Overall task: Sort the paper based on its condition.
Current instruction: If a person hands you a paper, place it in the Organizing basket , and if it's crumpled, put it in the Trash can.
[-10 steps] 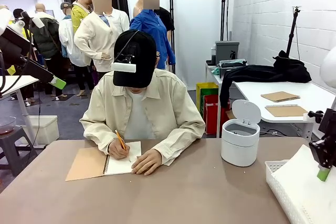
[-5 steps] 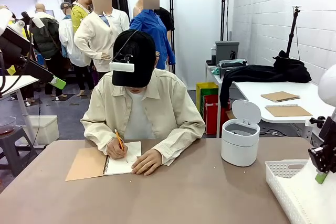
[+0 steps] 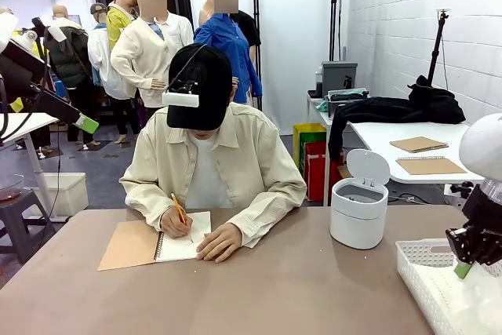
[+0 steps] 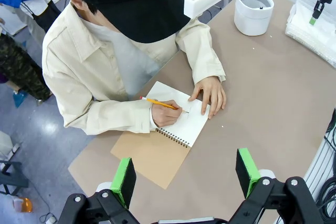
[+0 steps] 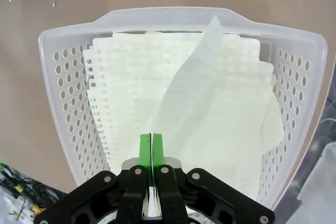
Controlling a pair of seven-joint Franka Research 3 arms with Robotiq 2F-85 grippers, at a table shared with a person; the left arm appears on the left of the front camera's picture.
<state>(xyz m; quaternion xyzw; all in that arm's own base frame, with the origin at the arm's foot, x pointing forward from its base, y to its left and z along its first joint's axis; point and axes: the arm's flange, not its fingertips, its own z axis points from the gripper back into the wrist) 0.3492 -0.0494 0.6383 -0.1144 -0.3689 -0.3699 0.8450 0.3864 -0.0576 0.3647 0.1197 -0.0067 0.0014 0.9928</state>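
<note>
Right gripper point(image 5: 150, 148) has its green pads pressed flat together, hanging low over the white lattice basket point(image 5: 68, 87) at the near right corner of the table point(image 3: 298, 288). The paper point(image 5: 210, 129) lies inside that basket as a loose heap of lined off-white sheets. Most lie flat with torn perforated edges along one side, while the top sheet curls upward, one corner lifted toward the far rim. Its lower edge runs right to the closed pads, though from where I stand I can't tell whether the pads actually pinch it. Seen from the front, the same gripper point(image 3: 463, 266) sits just above the basket's rim point(image 3: 416, 260), with the pale sheets point(image 3: 471, 304) spread below it. Just beyond the basket stands a small white round bin point(image 3: 358, 213) with its lid flipped up. Across the table a person in a cream shirt and black cap leans over an open spiral notebook point(image 3: 129, 245), its brown cover folded out flat. One hand point(image 3: 174, 223) holds an orange pencil point(image 3: 180, 208) against the page and the other hand point(image 3: 221, 242) rests flat on the sheet's edge. Left gripper point(image 4: 186, 169) hangs high above that side of the table, looking down on the person and the notebook, its two pads spread wide apart with nothing between them.
</note>
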